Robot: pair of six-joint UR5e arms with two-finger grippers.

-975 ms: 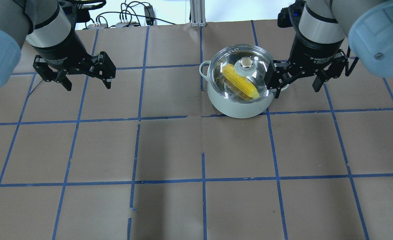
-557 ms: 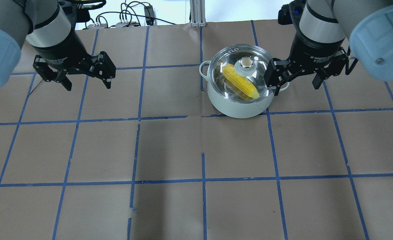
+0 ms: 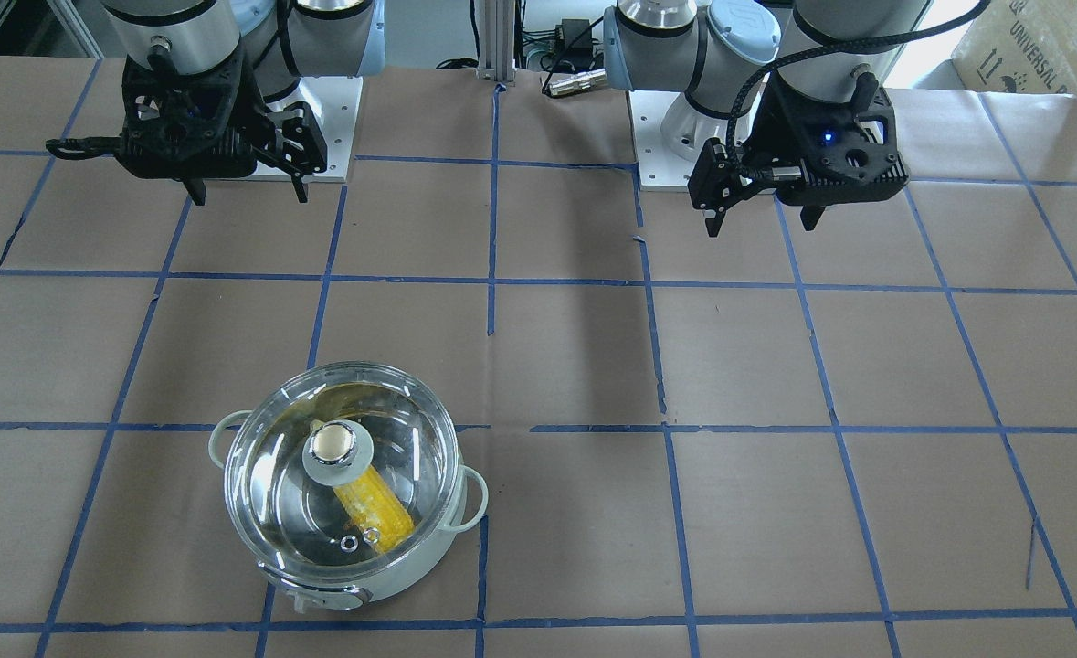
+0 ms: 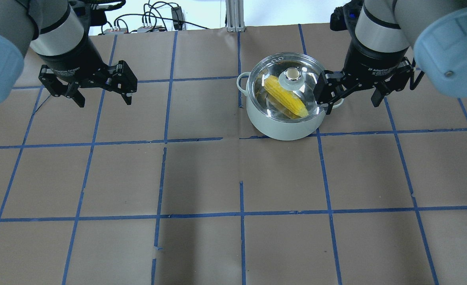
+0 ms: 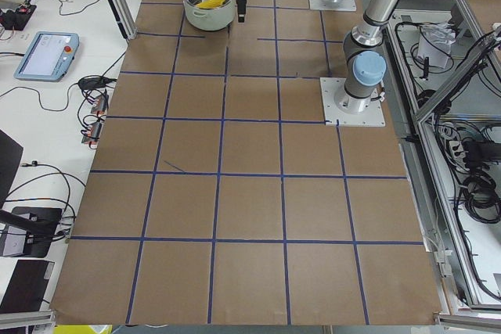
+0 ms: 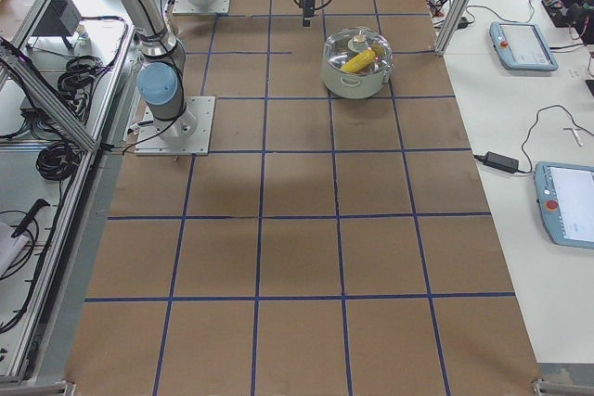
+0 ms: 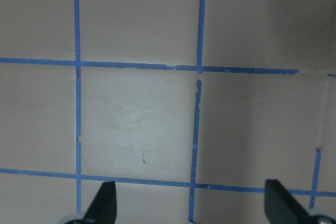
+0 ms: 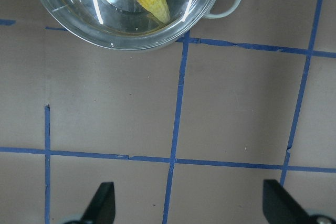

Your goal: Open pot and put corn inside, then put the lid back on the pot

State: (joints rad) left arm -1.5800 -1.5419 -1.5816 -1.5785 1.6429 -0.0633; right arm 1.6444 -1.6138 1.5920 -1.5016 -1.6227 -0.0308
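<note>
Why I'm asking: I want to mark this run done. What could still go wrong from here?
1. The corn spans the pot under the lid; if its tip props the glass, which I cannot tell, a bump could slide the lid off.
2. The right hand hangs open, nearer the pot; a low sweep might clip it.

The pot (image 4: 281,126) stands near right tool (image 4: 352,107); wide table (image 4: 201,113) separates it from left tool (image 4: 105,104).

A robotics lab: teach pendant (image 6: 524,45), cable bundles (image 5: 477,185), tape-gridded paper-covered table (image 4: 201,174)
</note>
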